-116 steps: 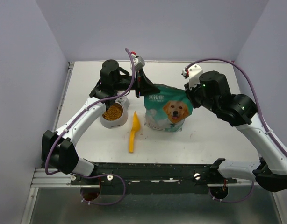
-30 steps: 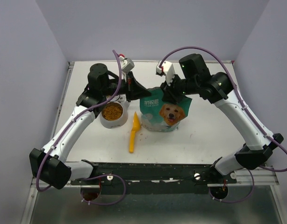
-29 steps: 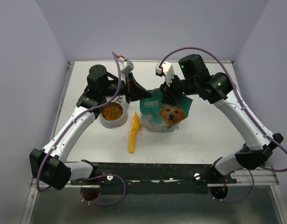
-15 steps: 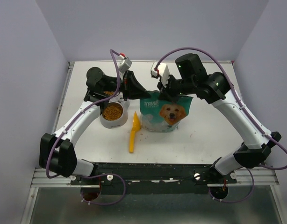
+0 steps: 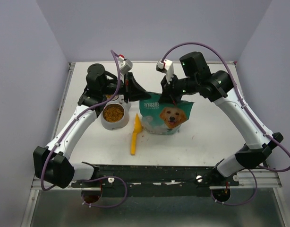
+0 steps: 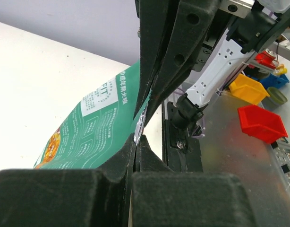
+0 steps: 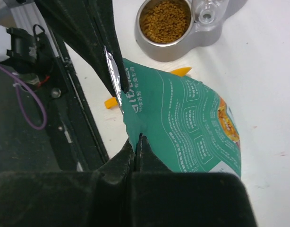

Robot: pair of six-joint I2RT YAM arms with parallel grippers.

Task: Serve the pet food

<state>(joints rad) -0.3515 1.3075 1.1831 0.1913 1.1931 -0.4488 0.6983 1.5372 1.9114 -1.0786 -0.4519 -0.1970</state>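
The pet food (image 5: 113, 113) you can see is a heap of brown kibble filling the round dish of the grey bowl (image 5: 105, 124), which sits on the table (image 5: 206, 137) just left of the orange scoop (image 5: 134, 135). No stray pellets lie beside the scoop's head. Any more of it is presumably inside the teal bag (image 5: 164, 116), which stands upright to the right of the scoop. Your left gripper (image 6: 136, 140) is clamped tight on the bag's top edge at its left end. Your right gripper (image 7: 135, 140) is pinched closed on the same edge further right, so the two jaws sit apart along the seam. Expect the kibble to behave as a loose, light, rolling mass: you cannot pinch it, and it will scatter if tipped fast. Move it only in a container, by the scoop's handle or by tilting the bag. The bag film looks thin, soft and slick, with the weight slumped low, so hold the stiffer top seam and move gently.
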